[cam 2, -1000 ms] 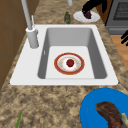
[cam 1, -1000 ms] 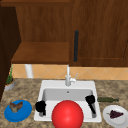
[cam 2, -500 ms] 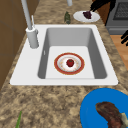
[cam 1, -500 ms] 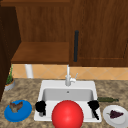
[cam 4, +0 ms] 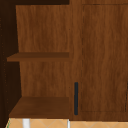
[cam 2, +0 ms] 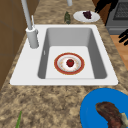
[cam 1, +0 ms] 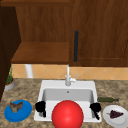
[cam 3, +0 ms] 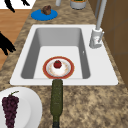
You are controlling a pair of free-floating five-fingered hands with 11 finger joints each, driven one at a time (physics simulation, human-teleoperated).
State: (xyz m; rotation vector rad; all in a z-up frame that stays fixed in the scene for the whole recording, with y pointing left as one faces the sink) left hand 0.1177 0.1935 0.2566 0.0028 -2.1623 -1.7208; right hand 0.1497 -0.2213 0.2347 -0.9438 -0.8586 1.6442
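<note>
L hand (cam 1: 40, 107) & R hand (cam 1: 95, 108) hang at front corners of white sink (cam 1: 47, 86), fingers loosely drooping, nothing held. Nearest L: blue plate (cam 1: 18, 111) w/ brown food chunk (cam 1: 16, 106); nearest R: white plate (cam 1: 115, 115) w/ grapes (cam 1: 116, 114), dark green bottle (cam 1: 107, 99) lying just behind it. Red-rimmed plate (cam 2: 69, 63) w/ strawberry (cam 2: 70, 62) in basin. Nothing grasped yet. Granite counter (cam 1: 27, 91), faucet (cam 1: 68, 78), wood wall cabinet (cam 4: 100, 55), open shelf (cam 4: 41, 56), tile backsplash
</note>
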